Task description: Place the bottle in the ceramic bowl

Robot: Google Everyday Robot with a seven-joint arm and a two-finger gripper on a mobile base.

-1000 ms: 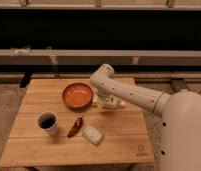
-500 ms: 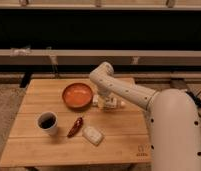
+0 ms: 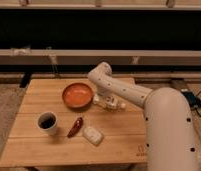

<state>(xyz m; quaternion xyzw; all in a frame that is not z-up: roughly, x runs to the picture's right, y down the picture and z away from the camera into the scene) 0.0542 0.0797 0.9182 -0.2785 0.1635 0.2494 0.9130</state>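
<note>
The worktop (image 3: 119,145) is a light wooden slab with a visible grain. The ceramic bowl (image 3: 77,95) is round, shallow and orange-red with a darker rim. It stands near the back edge.

The gripper (image 3: 105,101) is low over the worktop, just beside the right side of the bowl, at the end of a smooth white arm (image 3: 125,92). The bottle (image 3: 115,104) is a small white shape with dark marks. It appears to lie at the gripper, outside the bowl. The white parts merge here, so I cannot tell whether the gripper is clamped on the bottle.

A white mug (image 3: 47,121), a red elongated item (image 3: 75,127) and a pale rounded packet (image 3: 93,135) are nearer the front.
</note>
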